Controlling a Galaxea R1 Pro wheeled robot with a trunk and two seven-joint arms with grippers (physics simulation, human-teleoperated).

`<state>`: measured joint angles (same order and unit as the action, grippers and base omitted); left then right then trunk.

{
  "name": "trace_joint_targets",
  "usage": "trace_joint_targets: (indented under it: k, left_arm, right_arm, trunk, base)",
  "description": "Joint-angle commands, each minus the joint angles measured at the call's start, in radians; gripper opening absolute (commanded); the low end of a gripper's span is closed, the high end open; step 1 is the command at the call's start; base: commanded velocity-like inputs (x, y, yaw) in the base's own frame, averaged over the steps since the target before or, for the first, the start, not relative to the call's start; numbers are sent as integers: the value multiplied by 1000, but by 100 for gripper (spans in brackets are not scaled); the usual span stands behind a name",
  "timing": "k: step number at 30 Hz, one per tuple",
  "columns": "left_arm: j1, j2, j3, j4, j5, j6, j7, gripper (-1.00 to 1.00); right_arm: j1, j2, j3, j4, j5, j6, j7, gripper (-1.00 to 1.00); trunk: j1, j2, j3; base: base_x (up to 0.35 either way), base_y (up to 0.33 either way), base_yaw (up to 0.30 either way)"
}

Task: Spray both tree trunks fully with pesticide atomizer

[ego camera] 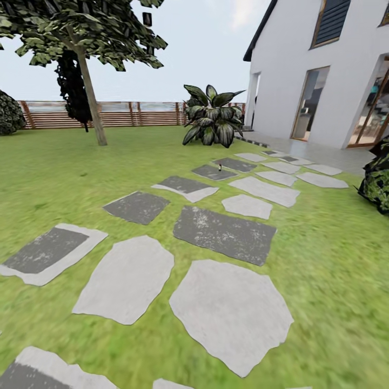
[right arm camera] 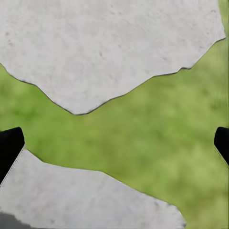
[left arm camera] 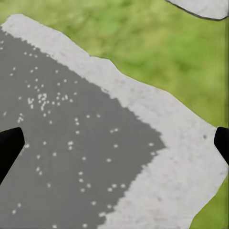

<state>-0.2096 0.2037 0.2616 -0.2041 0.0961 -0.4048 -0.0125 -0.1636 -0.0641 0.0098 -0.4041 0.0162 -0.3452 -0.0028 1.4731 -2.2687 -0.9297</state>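
Head view: stepping stones (ego camera: 224,233) cross lawn (ego camera: 65,162), tree (ego camera: 89,86) at 11 o'clock; left pincer (left arm camera: 114,145) and right pincer (right arm camera: 114,145) both spread wide, empty.

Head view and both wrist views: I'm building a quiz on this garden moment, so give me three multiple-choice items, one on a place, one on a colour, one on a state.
1. Where does the broad-leaved plant stand?
A. near the house corner, at the far end of the stepping stones
B. against the fence on the left
C. on the nearest stone

2. What colour is the house wall?
A. red
B. white
C. dark brown

3. How does the left gripper stand?
A. shut on a bottle
B. shut, empty
C. open, empty

Answers: 1 A, the head view shows it by the wall where the path ends; 2 B, the wall is plain white; 3 C, its fingertips sit far apart over a stone.
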Motion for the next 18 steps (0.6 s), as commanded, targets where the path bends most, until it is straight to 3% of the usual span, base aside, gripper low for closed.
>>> trace_joint_targets:
  k: [1, 18]
  left_arm:
    - [-1, 0, -4, 1, 10, -3, -1, 100]
    - [-1, 0, -4, 1, 10, -3, -1, 100]
  right_arm:
    - [-1, 0, 1, 1, 2, -3, 0, 100]
    - [-1, 0, 1, 1, 2, -3, 1, 100]
  trunk:
    - [0, 0, -1]
    - [0, 0, -1]
  base:
    - [338, 0, -12]
    - [338, 0, -1]
